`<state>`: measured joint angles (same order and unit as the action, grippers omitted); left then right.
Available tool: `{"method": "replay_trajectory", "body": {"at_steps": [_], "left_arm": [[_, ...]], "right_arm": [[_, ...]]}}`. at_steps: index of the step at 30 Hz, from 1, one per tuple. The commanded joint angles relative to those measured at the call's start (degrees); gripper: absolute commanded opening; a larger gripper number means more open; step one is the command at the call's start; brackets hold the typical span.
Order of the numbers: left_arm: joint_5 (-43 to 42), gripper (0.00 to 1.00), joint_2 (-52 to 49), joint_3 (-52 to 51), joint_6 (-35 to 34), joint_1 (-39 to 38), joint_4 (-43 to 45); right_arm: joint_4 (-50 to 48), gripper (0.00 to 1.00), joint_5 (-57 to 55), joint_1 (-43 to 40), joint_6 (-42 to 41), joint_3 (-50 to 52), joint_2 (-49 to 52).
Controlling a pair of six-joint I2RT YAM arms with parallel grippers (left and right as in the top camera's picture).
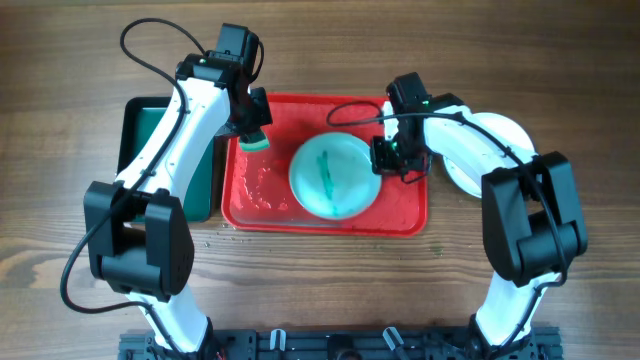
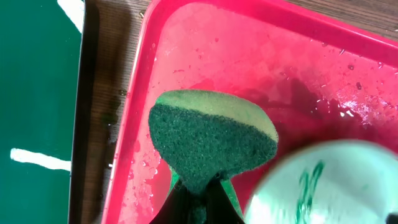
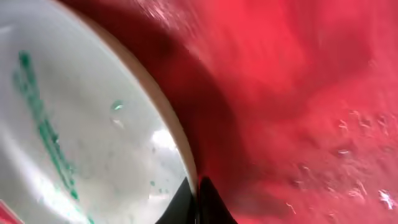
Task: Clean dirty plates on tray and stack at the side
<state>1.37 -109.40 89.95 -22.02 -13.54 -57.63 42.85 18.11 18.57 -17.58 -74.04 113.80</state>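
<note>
Currently holds a green sponge (image 2: 211,140) in the left end effector (image 1: 252,138), closed tight on the sponge's lower edge and pinching it narrow. Hangs over the red tray (image 1: 262,195) near its 10 o'clock corner, dark scouring face toward the wrist camera, lighter backing behind. Cannot tell whether the sponge touches the tray floor.

Shows one dirty plate (image 1: 335,178) lying flat in the tray, a little toward 3 o'clock from the tray's middle, pale blue-white, with a green streak (image 1: 325,170) across its centre. Near the sponge but apart from it.

Places the right end effector (image 1: 393,155) at the plate's 3 o'clock rim, fingers closed together, tips right at the rim's edge. Cannot tell from the blurred wrist view whether the rim is pinched between them or merely touched.

Water droplets (image 2: 348,106) scattered over the tray floor.

Off the tray at 3 o'clock, on the wooden bench (image 1: 60,60), white plates (image 1: 500,130), partly hidden under the right arm, count unclear. At 9 o'clock, just beside the red tray, a dark green tray (image 1: 145,125) under the left arm.
</note>
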Motion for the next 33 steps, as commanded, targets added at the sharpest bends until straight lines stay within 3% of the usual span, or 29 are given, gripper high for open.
{"method": "replay_trajectory", "body": {"at_steps": [1, 7, 13, 20, 33], "left_arm": [[-0.5, 0.04, 0.9, -0.1, -0.9, 0.3, 0.2], [-0.5, 0.04, 0.9, -0.1, -0.9, 0.3, 0.2], [-1.3, 0.04, 0.8, -5.0, 2.4, -0.5, 3.6], [-7.6, 0.04, 0.7, -16.4, 12.6, -0.5, 21.1], [-7.5, 0.04, -4.4, -20.6, 12.6, -0.6, 27.4]], "right_arm": [[-6.3, 0.04, 2.6, 2.1, -9.6, -1.6, 1.1], [-11.9, 0.04, -3.8, 6.4, -18.6, -1.6, 2.1], [-13.9, 0.04, 2.6, 5.7, -17.6, -1.6, 6.3], [-14.1, 0.04, 5.1, 5.8, -14.3, -1.6, 6.3], [-12.0, 0.04, 5.6, 8.3, -13.4, -1.6, 6.3]]}}
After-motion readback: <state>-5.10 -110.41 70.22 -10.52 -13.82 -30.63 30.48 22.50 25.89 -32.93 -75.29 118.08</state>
